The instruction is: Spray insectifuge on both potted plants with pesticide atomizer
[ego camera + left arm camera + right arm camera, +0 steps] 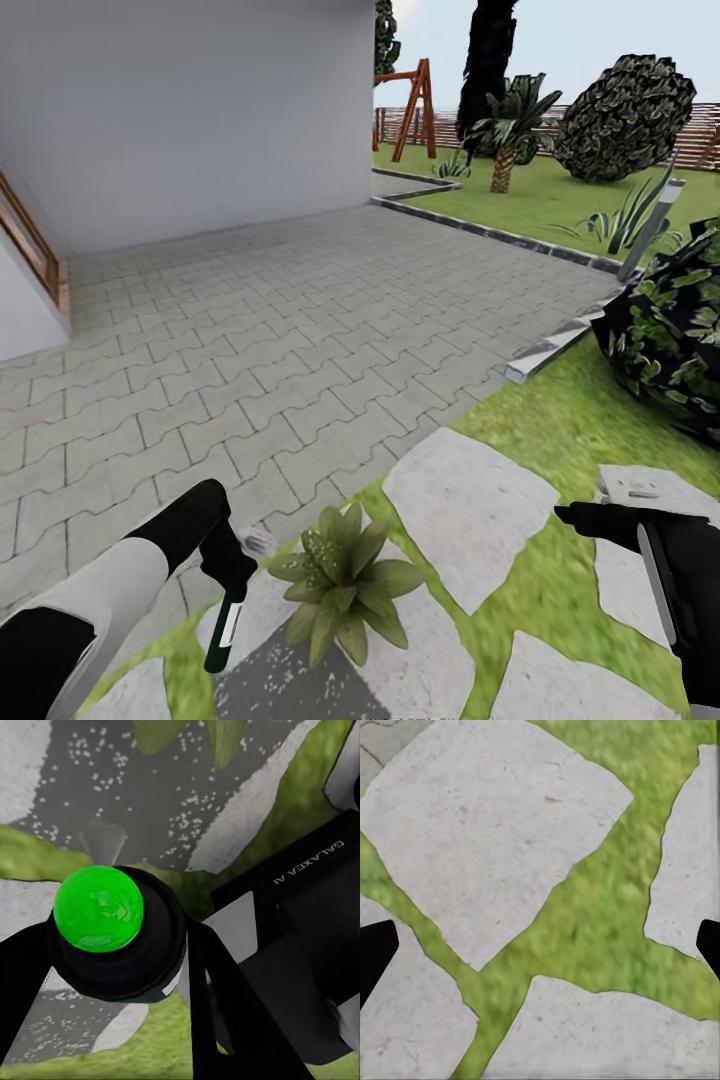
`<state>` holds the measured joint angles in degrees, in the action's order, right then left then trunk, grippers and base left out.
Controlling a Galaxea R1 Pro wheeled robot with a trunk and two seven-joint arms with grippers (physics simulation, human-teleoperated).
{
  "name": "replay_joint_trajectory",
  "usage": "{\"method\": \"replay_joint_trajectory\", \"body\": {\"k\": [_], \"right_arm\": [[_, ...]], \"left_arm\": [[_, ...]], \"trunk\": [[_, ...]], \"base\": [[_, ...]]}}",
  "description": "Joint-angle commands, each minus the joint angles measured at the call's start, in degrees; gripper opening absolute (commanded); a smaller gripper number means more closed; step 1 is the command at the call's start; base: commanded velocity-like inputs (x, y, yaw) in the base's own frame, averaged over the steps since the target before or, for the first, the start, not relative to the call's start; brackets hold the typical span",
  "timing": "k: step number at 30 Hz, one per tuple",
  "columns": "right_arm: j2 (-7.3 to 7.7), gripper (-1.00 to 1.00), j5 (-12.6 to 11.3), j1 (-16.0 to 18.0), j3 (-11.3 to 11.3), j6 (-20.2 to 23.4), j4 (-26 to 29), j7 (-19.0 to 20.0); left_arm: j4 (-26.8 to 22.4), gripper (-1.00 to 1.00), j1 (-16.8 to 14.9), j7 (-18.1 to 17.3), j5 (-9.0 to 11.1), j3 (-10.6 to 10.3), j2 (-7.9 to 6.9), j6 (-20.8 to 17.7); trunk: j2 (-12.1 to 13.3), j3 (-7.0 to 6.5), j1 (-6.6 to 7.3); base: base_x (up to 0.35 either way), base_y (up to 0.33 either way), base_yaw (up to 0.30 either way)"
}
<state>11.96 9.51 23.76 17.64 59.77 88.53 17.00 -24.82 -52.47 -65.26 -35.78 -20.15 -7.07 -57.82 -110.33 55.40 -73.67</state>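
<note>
My left gripper [228, 598] is shut on the pesticide atomizer [222, 632], a dark bottle with a white label that hangs nozzle-up just left of a potted plant [345, 582]. In the left wrist view the atomizer's cap [97, 909] glows bright green between my dark fingers [217, 1012]. White specks dot the grey stone [187, 802] below the plant's leaves [225, 735]. The plant is a low rosette of pointed green leaves standing on a stepping stone. My right gripper [580, 518] hovers open over the stepping stones [487, 832] and grass, with only its fingertips [375, 952] showing at the edges of the right wrist view.
Grey paving [250, 330] spreads ahead to the white house wall [200, 100]. A dark leafy bush [670, 330] crowds the right side, with a grey bollard [652, 228] and a spiky agave [625, 220] behind it. Farther off stand a palm [505, 140], a swing frame [415, 95] and a slatted fence.
</note>
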Motion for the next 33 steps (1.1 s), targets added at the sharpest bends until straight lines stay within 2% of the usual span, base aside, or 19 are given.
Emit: {"method": "replay_joint_trajectory", "body": {"k": [1, 9, 23, 33], "right_arm": [[-0.01, 1.0, 0.6, 0.1, 0.0, 0.2, 0.1, 0.6], [-0.01, 1.0, 0.6, 0.1, 0.1, 0.2, 0.1, 0.5], [-0.01, 1.0, 0.6, 0.1, 0.1, 0.2, 0.1, 0.4], [-0.02, 1.0, 0.6, 0.1, 0.0, 0.2, 0.1, 0.4]], "left_arm": [[-0.1, -1.0, 0.0, -0.6, -0.5, -0.1, -0.04, -0.4], [-0.1, -1.0, 0.0, -0.6, -0.5, -0.3, 0.15, -0.4], [-0.1, -1.0, 0.2, -0.6, -0.4, -0.4, 0.28, -0.4], [-0.2, -1.0, 0.2, -0.6, -0.4, -0.2, 0.39, -0.4]], "trunk": [[0.0, 0.05, 0.01], [0.0, 0.05, 0.01], [0.0, 0.05, 0.01], [0.0, 0.05, 0.01]], "base": [[-0.034, 0.237, -0.222], [-0.071, 0.195, -0.076], [-0.013, 0.016, -0.171], [-0.172, -0.205, 0.041]]}}
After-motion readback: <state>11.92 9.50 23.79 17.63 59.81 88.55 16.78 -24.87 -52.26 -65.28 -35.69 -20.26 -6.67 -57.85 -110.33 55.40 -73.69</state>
